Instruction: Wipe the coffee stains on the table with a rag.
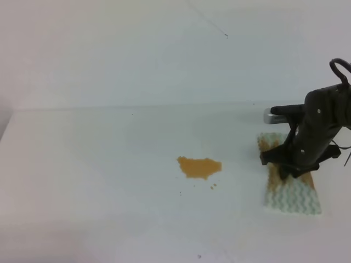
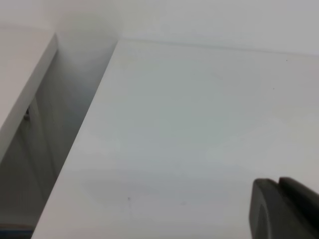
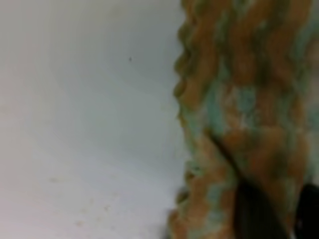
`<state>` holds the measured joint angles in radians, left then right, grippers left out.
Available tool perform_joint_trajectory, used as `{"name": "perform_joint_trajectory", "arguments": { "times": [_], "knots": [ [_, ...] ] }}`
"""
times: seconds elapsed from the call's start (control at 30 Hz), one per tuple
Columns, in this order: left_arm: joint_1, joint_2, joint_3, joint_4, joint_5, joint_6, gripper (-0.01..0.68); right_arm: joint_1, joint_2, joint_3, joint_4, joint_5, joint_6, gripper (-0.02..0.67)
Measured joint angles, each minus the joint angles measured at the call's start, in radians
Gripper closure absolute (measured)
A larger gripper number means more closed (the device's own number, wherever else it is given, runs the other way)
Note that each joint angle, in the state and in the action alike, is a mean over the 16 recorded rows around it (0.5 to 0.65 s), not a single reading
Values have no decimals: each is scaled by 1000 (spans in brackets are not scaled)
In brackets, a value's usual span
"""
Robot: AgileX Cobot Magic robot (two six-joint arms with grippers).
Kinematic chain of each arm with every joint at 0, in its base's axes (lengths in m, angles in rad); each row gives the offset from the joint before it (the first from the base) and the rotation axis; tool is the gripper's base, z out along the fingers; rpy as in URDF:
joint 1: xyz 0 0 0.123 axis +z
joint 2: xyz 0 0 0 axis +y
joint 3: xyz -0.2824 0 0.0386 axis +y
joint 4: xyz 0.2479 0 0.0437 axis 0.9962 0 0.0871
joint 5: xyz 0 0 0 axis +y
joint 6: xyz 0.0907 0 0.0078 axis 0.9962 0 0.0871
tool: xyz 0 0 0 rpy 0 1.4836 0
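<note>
Coffee stains (image 1: 199, 166) sit near the middle of your table (image 1: 98, 164), an orange-brown blotch with tiny droplets at its five o'clock. Your rag (image 1: 290, 194) lies flat well apart from them, toward three o'clock, green waves at its near end and brown blotches further up. Your right gripper (image 1: 285, 170) is planted on the rag's middle; its dark fingertips (image 3: 256, 214) press into the cloth, which puckers between them, though you cannot tell if they have pinched it. Your left gripper (image 2: 284, 209) shows only a dark corner; its finger spread is unreadable.
</note>
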<state>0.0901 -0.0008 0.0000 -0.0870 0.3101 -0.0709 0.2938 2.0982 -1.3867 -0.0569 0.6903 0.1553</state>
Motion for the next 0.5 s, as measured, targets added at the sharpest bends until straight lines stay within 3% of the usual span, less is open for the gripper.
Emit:
{"name": "perform_joint_trajectory", "arguments": {
  "times": [0.3, 0.5],
  "knots": [
    [0, -2, 2, 0, -1, 0, 674, -1, -23, -12, 10, -10, -43, 606],
    [0, -3, 5, 0, -1, 0, 674, 2, -49, -52, 125, -19, -148, 630]
  ]
}}
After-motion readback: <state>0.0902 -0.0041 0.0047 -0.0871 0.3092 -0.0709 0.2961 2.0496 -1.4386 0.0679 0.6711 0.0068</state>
